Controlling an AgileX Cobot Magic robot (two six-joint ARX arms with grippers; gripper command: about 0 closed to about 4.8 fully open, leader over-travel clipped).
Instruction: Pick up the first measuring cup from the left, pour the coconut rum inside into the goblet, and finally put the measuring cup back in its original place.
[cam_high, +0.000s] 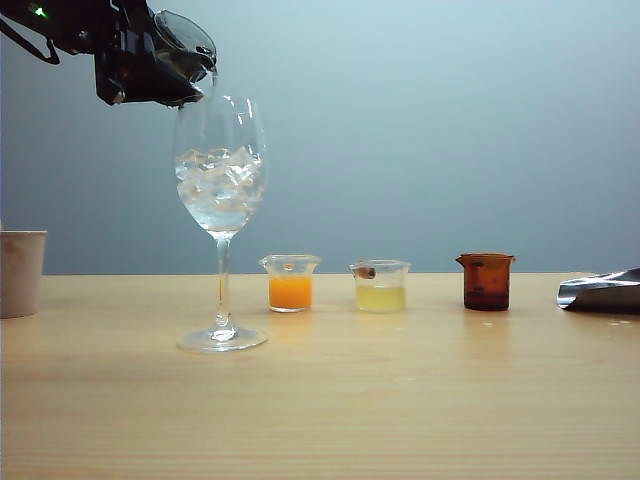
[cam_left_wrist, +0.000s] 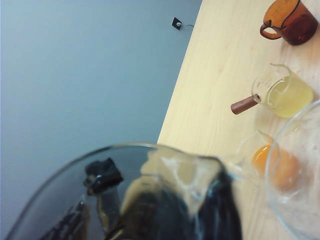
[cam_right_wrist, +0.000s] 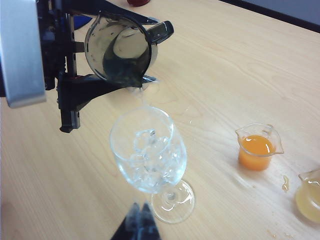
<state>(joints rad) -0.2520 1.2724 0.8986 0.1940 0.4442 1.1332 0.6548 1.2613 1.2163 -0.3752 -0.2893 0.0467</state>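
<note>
Measuring cup (cam_high: 183, 45) tipped above goblet (cam_high: 221, 180).

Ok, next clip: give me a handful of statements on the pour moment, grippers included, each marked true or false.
1. The left gripper holds the smoky measuring cup tipped over the goblet. True.
2. The goblet is empty. False: it holds ice cubes and clear liquid.
3. A thin clear stream runs from the cup's lip into the goblet. True.
4. The beaker of orange liquid stands farthest from the goblet. False: it is the nearest; the amber-brown beaker is farthest.
5. The right gripper grips the goblet's stem. False: its tips sit shut near the goblet's foot, holding nothing.
6. The beaker of pale yellow liquid stands between the orange one and the amber-brown one. True.
</note>
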